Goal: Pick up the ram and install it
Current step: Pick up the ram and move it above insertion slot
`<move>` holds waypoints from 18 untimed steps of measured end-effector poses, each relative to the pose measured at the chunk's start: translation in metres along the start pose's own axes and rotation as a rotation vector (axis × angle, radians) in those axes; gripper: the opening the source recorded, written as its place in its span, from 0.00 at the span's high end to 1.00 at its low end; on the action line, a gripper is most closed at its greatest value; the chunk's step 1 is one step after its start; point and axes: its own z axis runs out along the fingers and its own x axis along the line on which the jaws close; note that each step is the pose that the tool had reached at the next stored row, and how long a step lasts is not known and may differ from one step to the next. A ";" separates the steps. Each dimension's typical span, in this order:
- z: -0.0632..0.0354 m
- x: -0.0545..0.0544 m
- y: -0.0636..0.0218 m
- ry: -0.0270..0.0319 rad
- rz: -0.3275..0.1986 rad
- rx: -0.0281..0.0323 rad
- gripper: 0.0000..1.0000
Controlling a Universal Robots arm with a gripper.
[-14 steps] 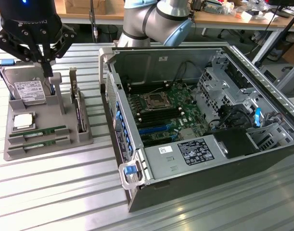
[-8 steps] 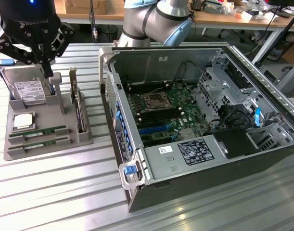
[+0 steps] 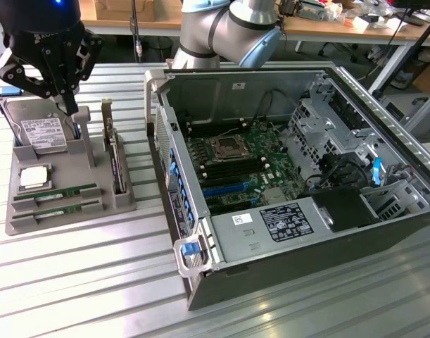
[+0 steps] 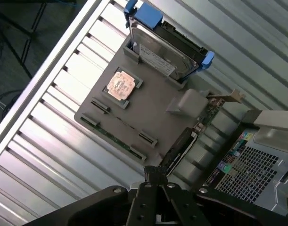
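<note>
Hangs over the far part of a grey tray (image 3: 74, 169) at the exterior view's left: a black gripper (image 3: 70, 105), fingers pinched together to one point, gripping nothing. Hovers in front of the silver hard drive (image 3: 39, 132), itself leaning upright in the tray's far corner

Along the tray's near edge, the ram (image 3: 56, 191): a long, narrow green stick standing on its edge in a slot. Just beside it on the near side and parallel, a second stick (image 3: 60, 206) of the same kind. Well apart from the gripper, both of them, and untouched. Between these sticks and the hard drive, a square processor chip (image 3: 33, 177) lying flat. On the tray's right side, an expansion card (image 3: 115, 158) standing upright, metal bracket at its far end

To the exterior view's right, just beside the tray, an open computer case (image 3: 306, 282) on the slatted metal table (image 3: 74, 282). Inside, a green motherboard (image 3: 236, 165) with the processor socket (image 3: 224, 146) near its middle and long dark slots on either side of that socket. Nearer, a power supply (image 3: 285, 222) with a black label. At the case's near left corner, a blue latch (image 3: 192, 250). Beyond the case's far wall, the grey and pale blue arm (image 3: 229, 28)

From the wrist view, looking down on the same tray, with the fingertips (image 4: 151, 173) closed into a single dark tip
</note>
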 end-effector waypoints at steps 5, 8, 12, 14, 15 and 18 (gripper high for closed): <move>0.0001 0.000 0.0000 0.0083 -0.122 0.0056 0.89; 0.0002 0.000 0.0000 0.0146 -0.214 0.0102 0.89; 0.0003 0.000 0.0000 0.0229 -0.317 0.0164 0.89; 0.0003 0.000 0.0000 0.0259 -0.354 0.0187 0.89; 0.0004 0.000 0.0000 0.0272 -0.371 0.0197 0.89; 0.0004 0.000 0.0000 0.0331 -0.443 0.0241 0.89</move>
